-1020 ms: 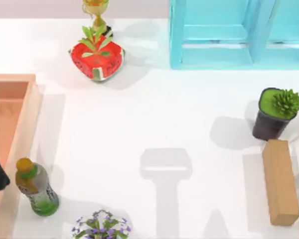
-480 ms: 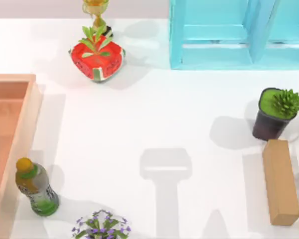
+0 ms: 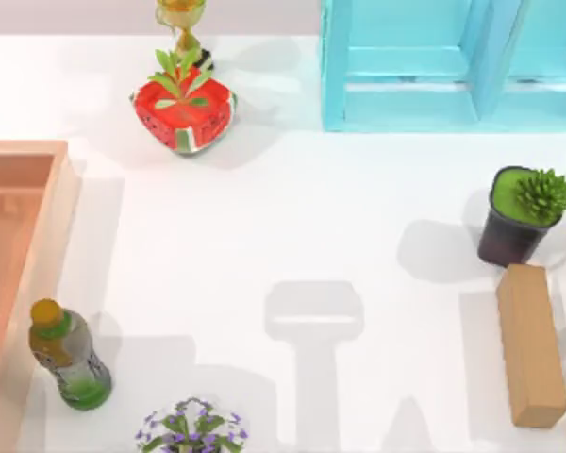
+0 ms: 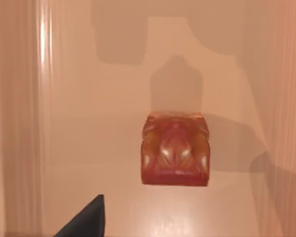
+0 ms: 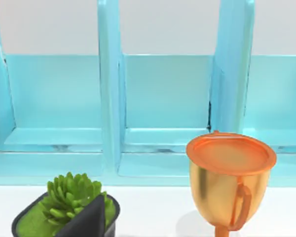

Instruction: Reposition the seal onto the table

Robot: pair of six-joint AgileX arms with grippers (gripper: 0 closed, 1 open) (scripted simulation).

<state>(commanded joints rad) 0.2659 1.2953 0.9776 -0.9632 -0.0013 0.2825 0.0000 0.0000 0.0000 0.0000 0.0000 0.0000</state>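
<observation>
The seal (image 4: 175, 150), a small brown block with a dark red rounded top, stands on the floor of the orange-brown wooden tray (image 4: 89, 98) in the left wrist view. My left gripper hovers above it, looking straight down. One dark finger (image 4: 86, 222) shows beside the seal and apart from it, with nothing held. The white table (image 3: 292, 236) spreads to the right of the tray (image 3: 61, 217) in the top view. A dark finger (image 5: 89, 219) of my parked right gripper shows in front of the succulent pot (image 5: 64, 212).
On the table stand a green bottle (image 3: 68, 357), a purple flower bunch (image 3: 191, 427), a red watermelon planter (image 3: 183, 111), a gold trophy (image 3: 181, 19), a succulent pot (image 3: 519, 215) and a long light-wood block (image 3: 531, 344). A turquoise cabinet (image 3: 453, 66) lines the back right.
The dark left arm at the top view's left edge over the tray has left that view. A new shadow lies on the table near the bottle.
</observation>
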